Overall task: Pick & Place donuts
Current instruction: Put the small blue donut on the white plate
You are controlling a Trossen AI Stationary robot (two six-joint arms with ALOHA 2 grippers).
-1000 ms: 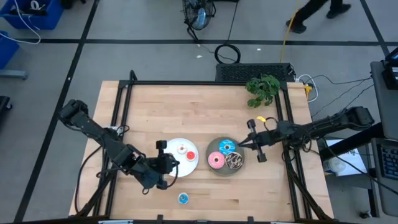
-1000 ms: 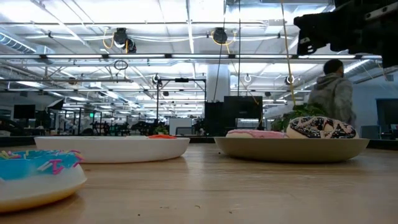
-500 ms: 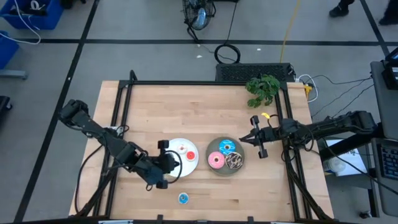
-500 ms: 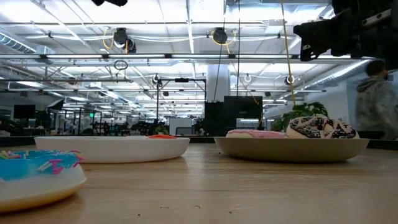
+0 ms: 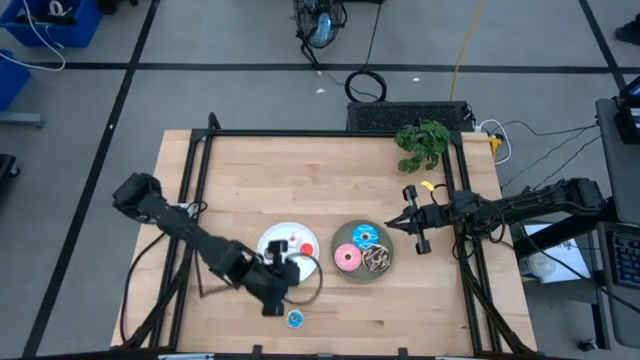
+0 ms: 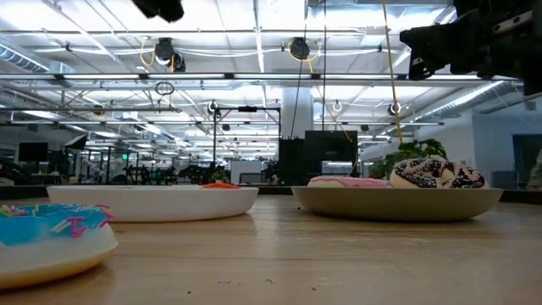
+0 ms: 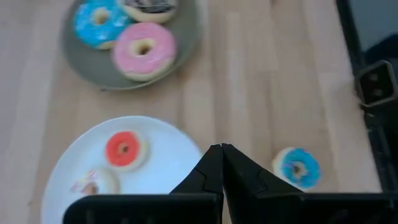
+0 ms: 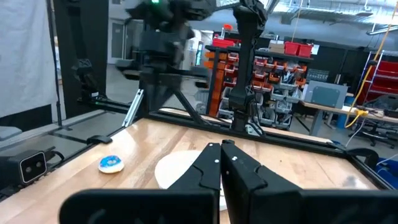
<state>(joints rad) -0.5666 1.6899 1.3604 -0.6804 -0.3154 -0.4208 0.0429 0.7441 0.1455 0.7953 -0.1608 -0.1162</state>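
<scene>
Two plates (image 5: 300, 262) side by side; lone blue donut (image 5: 294, 319) near left gripper (image 5: 285, 277), fingers pressed together, empty.

Grey floor (image 5: 230, 95), bright ceiling lights (image 6: 254, 17)

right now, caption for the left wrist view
Shut left pincer over white plate edge, tiny blue donut beside it on the table.

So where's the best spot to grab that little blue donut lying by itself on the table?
The small blue donut lies flat on the bare table, clear of the white plate. Probably best to come straight down and pinch across its outer rim, since the hole looks too small for a finger.
</scene>
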